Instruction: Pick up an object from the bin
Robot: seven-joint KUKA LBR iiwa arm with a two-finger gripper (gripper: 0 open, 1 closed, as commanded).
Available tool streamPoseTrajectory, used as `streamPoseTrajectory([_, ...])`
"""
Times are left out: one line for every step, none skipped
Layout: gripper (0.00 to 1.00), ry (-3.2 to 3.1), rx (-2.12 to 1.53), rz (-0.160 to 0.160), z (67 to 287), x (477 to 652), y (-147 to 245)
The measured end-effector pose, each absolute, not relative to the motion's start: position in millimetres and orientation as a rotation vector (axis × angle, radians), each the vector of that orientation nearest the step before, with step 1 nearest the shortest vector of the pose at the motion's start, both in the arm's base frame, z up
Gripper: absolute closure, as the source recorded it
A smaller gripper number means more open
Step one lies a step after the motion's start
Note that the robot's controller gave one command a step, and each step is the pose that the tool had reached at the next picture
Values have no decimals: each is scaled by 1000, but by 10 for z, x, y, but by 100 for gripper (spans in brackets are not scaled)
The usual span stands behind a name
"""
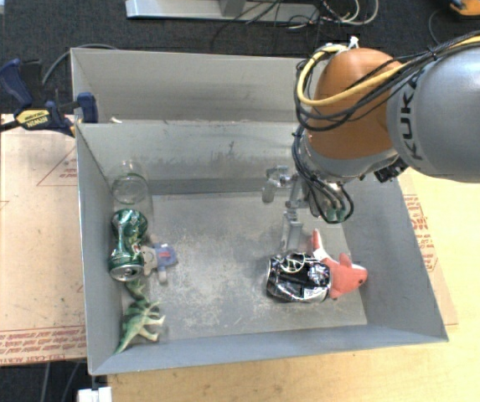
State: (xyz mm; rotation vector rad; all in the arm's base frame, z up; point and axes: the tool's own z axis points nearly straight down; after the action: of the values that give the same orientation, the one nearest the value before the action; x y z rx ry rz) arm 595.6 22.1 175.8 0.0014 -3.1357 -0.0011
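My gripper (289, 243) hangs below the orange wrist cover in the right half of the bin. Its metal tip stands just above the upper left edge of a crushed black can (298, 280) with white print, and nothing shows in its grasp. A pink and red plastic toy (345, 276) lies against the can's right side, with a thin red part pointing up towards the gripper.
Along the left wall lie a clear plastic cup (129, 189), a crushed green can (128, 243), a small blue and pink piece (163, 256) and a green toy dinosaur (141, 322). Bare floor spans the bin's middle. The arm covers the right rear corner.
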Motion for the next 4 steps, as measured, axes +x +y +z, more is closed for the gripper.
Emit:
streamPoseTrajectory([0,-3143,0,-2,1807,5972,219])
streamPoseTrajectory([0,-3129,144,-4,706,5504,-497])
streamPoseTrajectory([0,-3134,288,-2,1196,5589,-533])
streamPoseTrajectory([0,-3129,145,-6,700,5505,-488])
